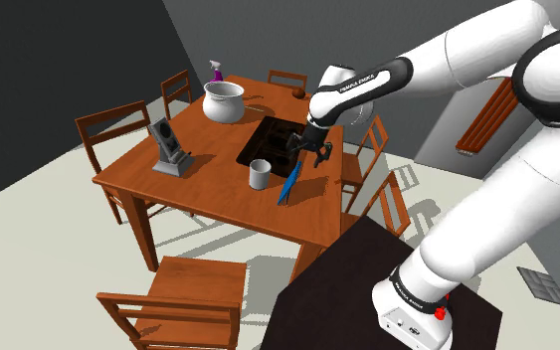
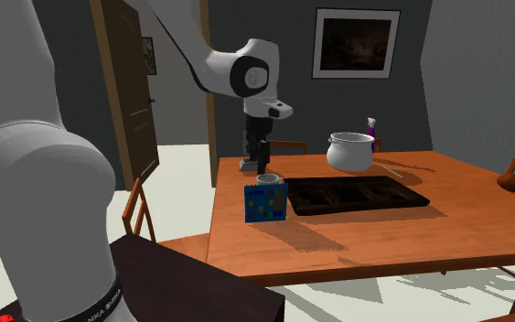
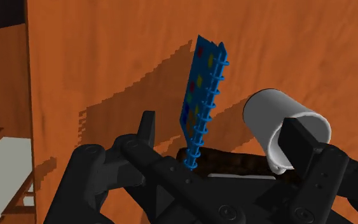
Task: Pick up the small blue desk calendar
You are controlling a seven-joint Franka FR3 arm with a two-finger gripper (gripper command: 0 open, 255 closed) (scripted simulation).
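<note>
1. Blue marks the target: the small blue spiral-bound desk calendar [image 2: 265, 202] stands upright on its own fold near the edge of the brown wooden table [image 2: 356, 242], on the side closest to the robot's stand. Its face carries small coloured squares.
2. A short grey cylindrical cup [image 1: 260, 175] stands just beside the calendar, and past the cup lies a flat black baking tray [image 2: 360, 195]. The cup is close enough that a careless approach could knock it.
3. The black two-finger gripper [image 3: 222, 130] hangs above the calendar with its fingers spread apart. They touch nothing, so the hand is empty.
4. In the wrist view the calendar's spiral edge runs up between the two fingers. The hand appears to be turned this way so that the fingers can close across the thin ridge, not along the broad face.
5. Judged from this, the approach is lined up, but the descent and the closing are not yet done. The next move calls for a straight drop with one finger on each side of the ridge, the cup-side finger slipping between calendar and cup.
6. A light, free-standing card could tip or slide if one finger meets it first.
7. A round white pot [image 1: 223, 101], a purple spray bottle [image 1: 216, 71] and a grey upright stand [image 1: 168, 149] sit well apart from the calendar and should not interfere.
</note>
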